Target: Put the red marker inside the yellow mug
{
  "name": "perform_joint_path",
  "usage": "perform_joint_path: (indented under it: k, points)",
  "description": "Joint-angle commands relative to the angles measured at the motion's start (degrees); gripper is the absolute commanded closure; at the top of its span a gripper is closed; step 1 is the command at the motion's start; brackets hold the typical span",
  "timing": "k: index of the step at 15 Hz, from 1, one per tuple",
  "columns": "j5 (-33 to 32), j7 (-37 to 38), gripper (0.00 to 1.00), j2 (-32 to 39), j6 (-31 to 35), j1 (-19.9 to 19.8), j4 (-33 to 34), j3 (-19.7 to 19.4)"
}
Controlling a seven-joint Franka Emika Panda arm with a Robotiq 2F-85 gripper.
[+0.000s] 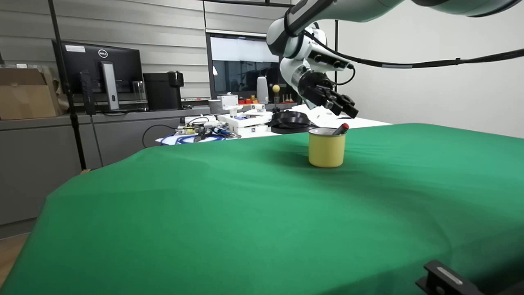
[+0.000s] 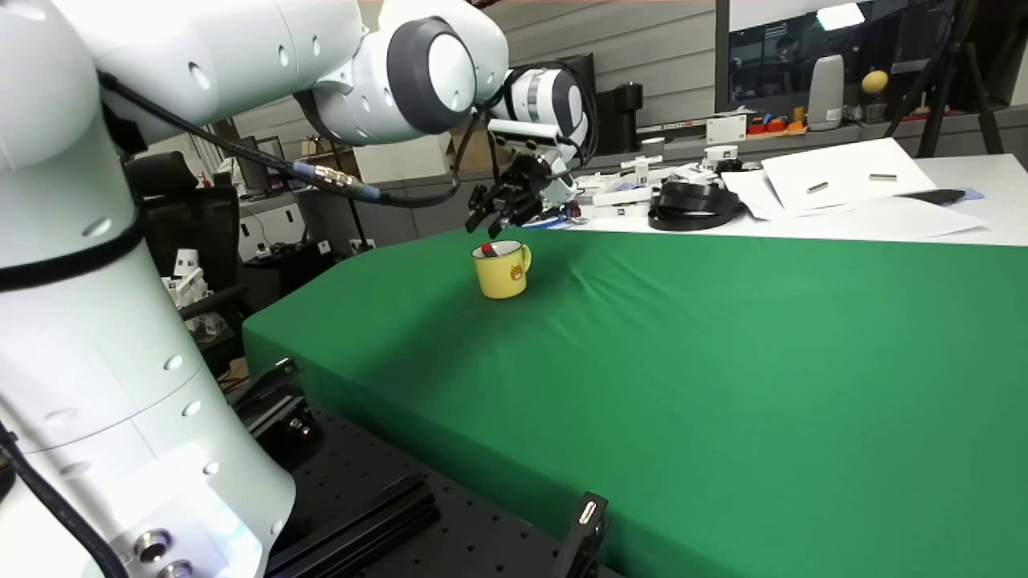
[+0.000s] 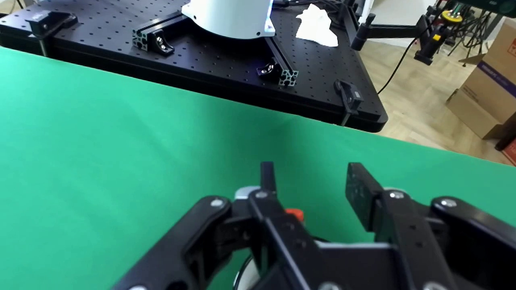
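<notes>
The yellow mug (image 1: 326, 149) stands upright on the green cloth and also shows in an exterior view (image 2: 503, 277) with its handle and a small printed figure. The red marker (image 1: 341, 129) leans inside the mug, its red end sticking out above the rim; the red end also shows in an exterior view (image 2: 487, 250). My gripper (image 1: 344, 108) is just above the mug, apart from the marker, and also shows in an exterior view (image 2: 483, 225). In the wrist view the gripper (image 3: 312, 179) is open and empty. There its fingers hide most of the mug (image 3: 249, 277) and marker (image 3: 295, 214).
The green cloth (image 1: 204, 213) covers the table. Behind it stand a white table with a black coiled strap (image 2: 697, 205), white parts and papers (image 2: 851, 181). Black clamps (image 2: 585, 530) and the robot's black perforated base plate (image 3: 225, 76) border the cloth.
</notes>
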Motion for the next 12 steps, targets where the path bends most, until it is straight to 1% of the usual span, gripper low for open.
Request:
perform_joint_path:
  k: [1,3,4,5,8,9,12]
  points:
    - [-0.8,0.9,0.20,1.2,-2.8,-0.9,7.6,1.6]
    - [-1.1,0.4,0.06,0.5,-3.5,-1.1,9.6,1.8]
    - [-0.6,-0.9,0.02,-3.4,-1.1,-0.7,4.2,0.6]
    - [-0.6,-1.1,0.00,-4.1,-1.0,-0.8,4.4,0.6]
    - [-1.7,-3.8,0.00,-6.1,-1.6,-0.8,3.7,0.2]
    - [-0.3,-2.0,0.00,-4.1,-1.4,-0.7,5.2,0.6]
    - [-1.1,-3.3,0.00,-5.0,-1.5,-0.7,5.2,0.6]
